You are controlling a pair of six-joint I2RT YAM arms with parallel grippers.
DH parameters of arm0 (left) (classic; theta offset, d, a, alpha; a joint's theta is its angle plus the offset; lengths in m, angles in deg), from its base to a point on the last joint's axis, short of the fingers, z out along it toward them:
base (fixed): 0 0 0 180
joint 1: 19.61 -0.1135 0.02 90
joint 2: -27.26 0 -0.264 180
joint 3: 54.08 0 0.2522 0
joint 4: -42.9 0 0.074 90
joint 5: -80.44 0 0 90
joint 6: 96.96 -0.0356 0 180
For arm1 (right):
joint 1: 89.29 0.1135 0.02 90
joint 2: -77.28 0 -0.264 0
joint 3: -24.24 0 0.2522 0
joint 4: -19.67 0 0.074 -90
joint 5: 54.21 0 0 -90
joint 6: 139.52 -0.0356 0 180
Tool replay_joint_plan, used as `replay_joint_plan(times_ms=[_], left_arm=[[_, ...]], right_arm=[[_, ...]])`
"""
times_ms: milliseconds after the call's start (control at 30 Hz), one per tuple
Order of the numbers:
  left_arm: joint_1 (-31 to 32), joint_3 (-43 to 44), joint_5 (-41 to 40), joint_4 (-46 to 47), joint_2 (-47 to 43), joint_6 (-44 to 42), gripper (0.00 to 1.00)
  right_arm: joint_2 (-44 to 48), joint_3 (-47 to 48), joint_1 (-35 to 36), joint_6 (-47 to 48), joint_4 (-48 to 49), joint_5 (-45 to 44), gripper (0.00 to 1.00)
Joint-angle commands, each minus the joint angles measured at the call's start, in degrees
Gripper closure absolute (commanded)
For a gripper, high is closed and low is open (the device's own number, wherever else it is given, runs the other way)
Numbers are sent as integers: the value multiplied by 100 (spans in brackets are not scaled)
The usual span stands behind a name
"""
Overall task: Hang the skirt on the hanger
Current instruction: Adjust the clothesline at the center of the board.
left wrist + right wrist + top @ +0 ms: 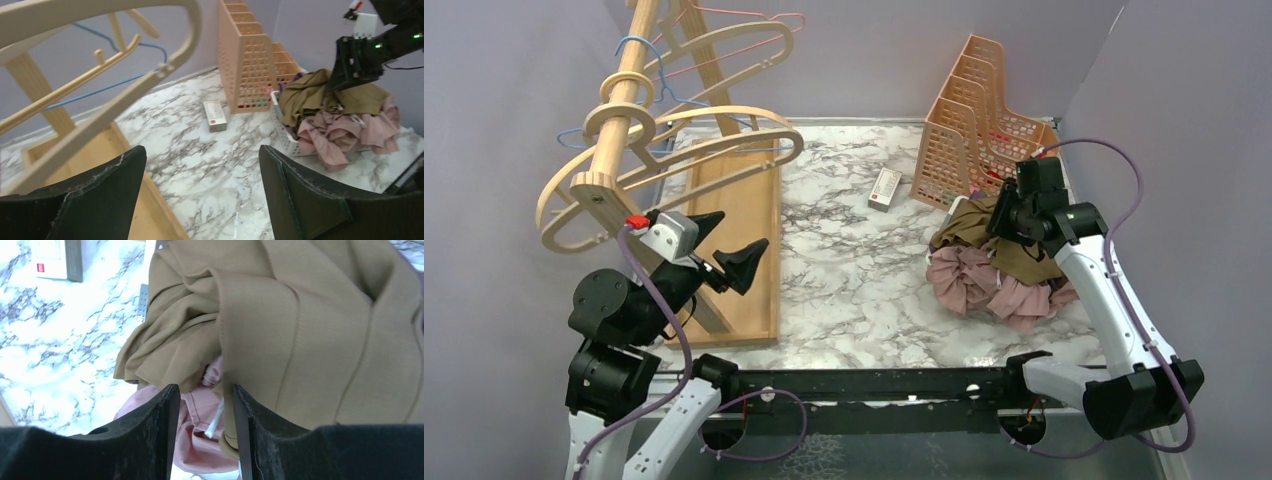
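Bunching under the right tool (204,397), the tan skirt (310,340) touches it.

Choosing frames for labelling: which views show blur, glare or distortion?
Top view: even light, soft shadows, no glare on the table. Left wrist view: the near hanger looms large and slightly soft; the clothes are sharp. Right wrist view: dark fingers show little detail; tan cloth seams crisp.
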State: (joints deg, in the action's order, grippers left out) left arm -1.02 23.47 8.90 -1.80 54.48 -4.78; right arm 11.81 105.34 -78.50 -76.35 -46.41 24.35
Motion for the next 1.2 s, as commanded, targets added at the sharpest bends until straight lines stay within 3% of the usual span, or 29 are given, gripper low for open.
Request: replay_joint_plan(times_ms=[0,100,200,400,600,767,967,1167], left_arm=[[14,-22,-1519,-719,-85,165,20],[18,72,-2573,-1052,24,227,31],[21,145,-3433,-1254,36,135,34],[23,327,-4943,-1746,289,216,36],[30,330,-3916,-1686,95,168,33],[31,196,-3279,-1661,-272,308,30],[30,-158,-2632,-1778,-590,1055,29],[28,-261,-2254,-2090,-740,1392,26]], right_arm=[[-206,176,-24,193,290,686,52],[-310,222,0,275,435,1126,52],[-334,185,201,257,723,1466,52],[-421,87,1505,-272,1348,1186,52],[-957,-189,3336,-736,2289,884,50],[-2394,159,4443,-1073,3136,1136,40],[-4275,1686,4735,-2079,3473,1054,32],[-5712,3304,4738,-2126,3605,827,27]])
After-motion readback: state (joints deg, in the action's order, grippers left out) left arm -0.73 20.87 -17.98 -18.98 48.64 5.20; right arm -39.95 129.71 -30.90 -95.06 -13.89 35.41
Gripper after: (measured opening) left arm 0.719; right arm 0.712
